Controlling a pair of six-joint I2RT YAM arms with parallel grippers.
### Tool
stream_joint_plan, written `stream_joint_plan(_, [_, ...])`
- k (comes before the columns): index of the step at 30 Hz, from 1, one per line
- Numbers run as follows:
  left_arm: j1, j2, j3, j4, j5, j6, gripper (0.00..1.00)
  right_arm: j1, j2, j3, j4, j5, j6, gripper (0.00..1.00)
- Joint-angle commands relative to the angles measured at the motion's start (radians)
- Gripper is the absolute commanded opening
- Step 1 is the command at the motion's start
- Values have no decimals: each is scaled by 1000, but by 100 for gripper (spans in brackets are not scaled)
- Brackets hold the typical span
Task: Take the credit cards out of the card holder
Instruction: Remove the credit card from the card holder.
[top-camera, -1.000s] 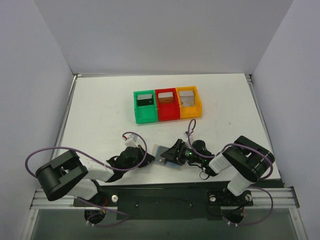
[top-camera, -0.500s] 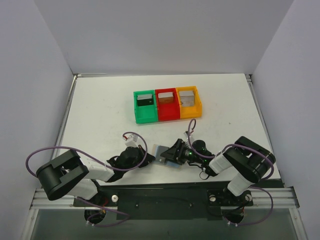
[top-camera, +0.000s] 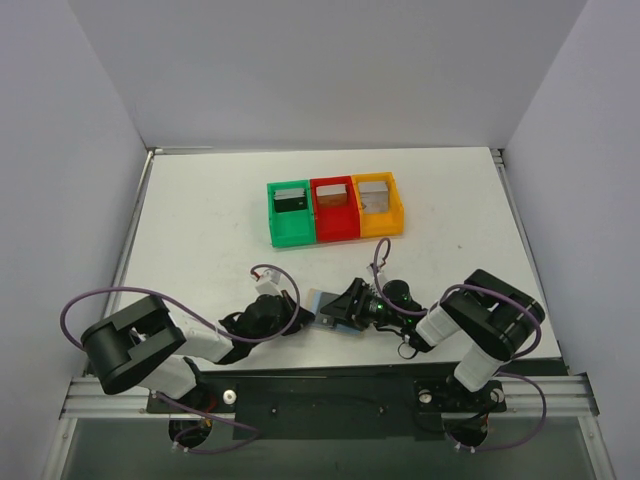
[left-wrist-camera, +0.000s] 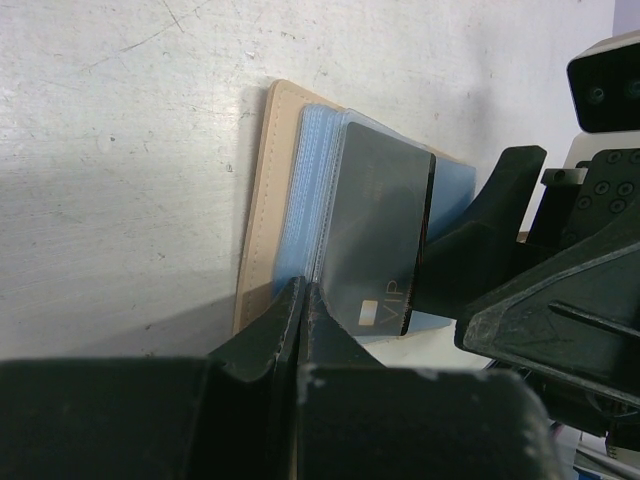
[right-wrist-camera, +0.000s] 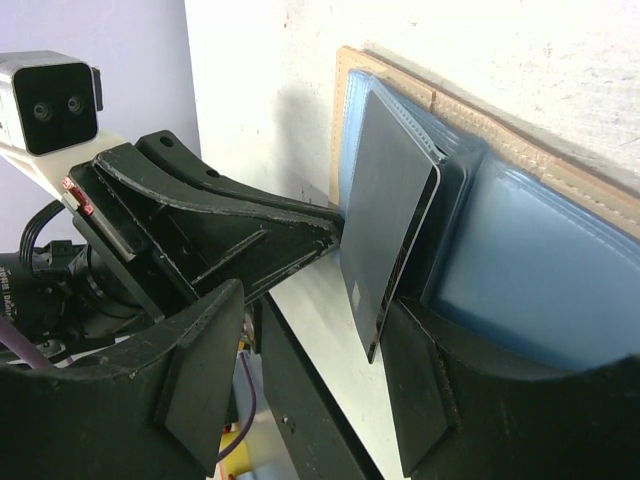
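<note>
The tan card holder lies open on the white table between my two grippers, its blue-grey sleeves fanned up. A dark credit card marked VIP sticks out of the sleeves, tilted up off the holder. My left gripper is shut, its joined tips touching the card's lower edge by the sleeves; nothing shows between them. My right gripper is open, one finger against the holder's blue panel behind the card, the other finger apart in the air.
Green, red and orange bins stand in a row at the back middle, each with a small card at its far end. White walls close in the table. Both arms crowd the near edge by the black rail.
My left arm has slid right toward the card holder with its jaws shut. The holder has shifted slightly. The right gripper has barely moved.
</note>
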Motion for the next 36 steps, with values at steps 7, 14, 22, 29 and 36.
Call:
stream_joint_plan(7, [-45, 41, 6, -68, 63, 13, 0, 9, 41, 28, 246, -8, -4, 51])
stream_joint_plan(14, [-51, 41, 7, -65, 64, 13, 0, 11, 83, 50, 286, -20, 15, 51])
stream_joint_plan(22, [-51, 33, -1, -87, 45, 6, 0, 9, 30, 28, 255, -17, 7, 51])
stream_joint_plan(29, [-48, 3, -5, -114, 23, 3, 0, 8, -11, 12, 229, -16, -8, 51])
stream_joint_plan(36, [-37, -16, -4, -142, 18, 15, 0, 7, -37, -4, 212, -16, -14, 50])
